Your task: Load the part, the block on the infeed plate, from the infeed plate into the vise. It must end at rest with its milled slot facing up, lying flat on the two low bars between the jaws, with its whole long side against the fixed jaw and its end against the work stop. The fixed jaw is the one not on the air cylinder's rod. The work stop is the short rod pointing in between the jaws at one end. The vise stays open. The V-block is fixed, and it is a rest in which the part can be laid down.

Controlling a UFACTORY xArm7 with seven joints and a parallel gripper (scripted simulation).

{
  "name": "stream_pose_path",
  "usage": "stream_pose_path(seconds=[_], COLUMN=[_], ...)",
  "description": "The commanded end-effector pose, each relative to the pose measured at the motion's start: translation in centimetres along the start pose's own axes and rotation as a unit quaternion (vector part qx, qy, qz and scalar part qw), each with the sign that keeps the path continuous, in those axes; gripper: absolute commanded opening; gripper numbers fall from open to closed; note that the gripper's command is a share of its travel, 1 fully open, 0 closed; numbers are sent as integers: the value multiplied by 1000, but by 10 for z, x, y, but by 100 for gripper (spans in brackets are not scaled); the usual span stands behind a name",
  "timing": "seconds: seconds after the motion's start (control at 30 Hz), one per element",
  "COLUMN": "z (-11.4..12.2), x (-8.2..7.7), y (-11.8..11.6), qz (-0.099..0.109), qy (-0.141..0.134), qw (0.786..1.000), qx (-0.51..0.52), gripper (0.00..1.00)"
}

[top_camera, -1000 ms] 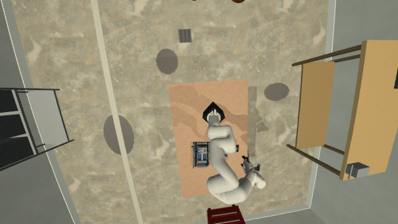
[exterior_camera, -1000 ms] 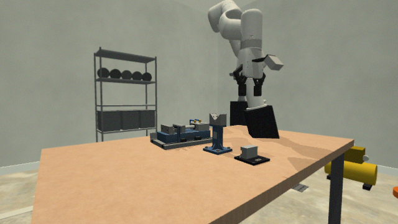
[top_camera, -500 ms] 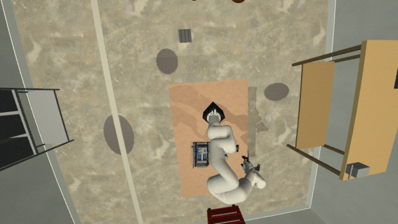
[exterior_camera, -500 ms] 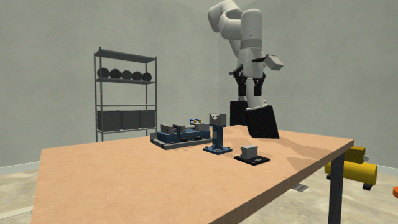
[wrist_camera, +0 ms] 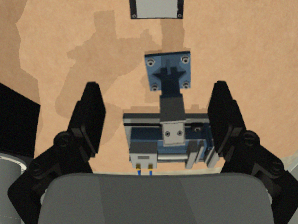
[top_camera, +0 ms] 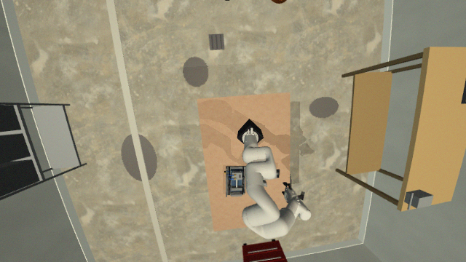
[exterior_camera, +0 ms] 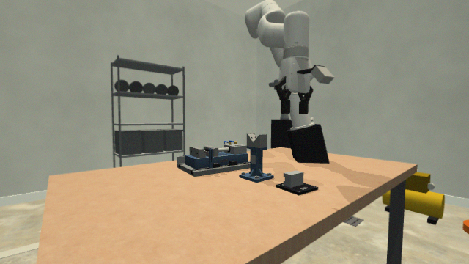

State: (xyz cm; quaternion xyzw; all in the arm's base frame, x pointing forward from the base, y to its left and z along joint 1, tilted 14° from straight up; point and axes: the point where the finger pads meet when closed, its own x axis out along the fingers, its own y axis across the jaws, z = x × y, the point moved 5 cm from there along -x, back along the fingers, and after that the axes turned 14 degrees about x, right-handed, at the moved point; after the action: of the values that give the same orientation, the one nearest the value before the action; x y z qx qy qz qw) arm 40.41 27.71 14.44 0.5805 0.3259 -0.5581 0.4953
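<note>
The part, a grey block [exterior_camera: 294, 178], sits on the black infeed plate [exterior_camera: 297, 188] near the table's right front; it also shows at the top of the wrist view [wrist_camera: 157, 7]. The blue vise [exterior_camera: 214, 158] stands open on the table, seen low in the wrist view [wrist_camera: 169, 137]. The V-block [exterior_camera: 256, 140] on its blue post stands between vise and plate, also in the wrist view [wrist_camera: 168, 71]. My gripper [exterior_camera: 293, 107] hangs high above the table, well above all of them, open and empty; its fingers frame the wrist view [wrist_camera: 158, 123].
The arm's black base [exterior_camera: 307, 143] stands at the table's back. A metal shelf [exterior_camera: 147, 110] stands behind the table. A yellow tank [exterior_camera: 415, 198] lies on the floor at the right. A red box [top_camera: 264, 251] lies beyond the table's end.
</note>
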Motion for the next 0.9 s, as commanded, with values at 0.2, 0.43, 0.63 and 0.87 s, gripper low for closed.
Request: stream_pose_path(seconds=[0.2,0.43,0.63,0.87], z=[-1,-1,-1,-1], x=[4,8,15,24], y=[0,1,1,1], qz=[1,1,1,1], qy=[2,2,2,2], qw=[1000,1000,1000,1000], qx=[0,0,0,0], gripper=[89,89,89,89])
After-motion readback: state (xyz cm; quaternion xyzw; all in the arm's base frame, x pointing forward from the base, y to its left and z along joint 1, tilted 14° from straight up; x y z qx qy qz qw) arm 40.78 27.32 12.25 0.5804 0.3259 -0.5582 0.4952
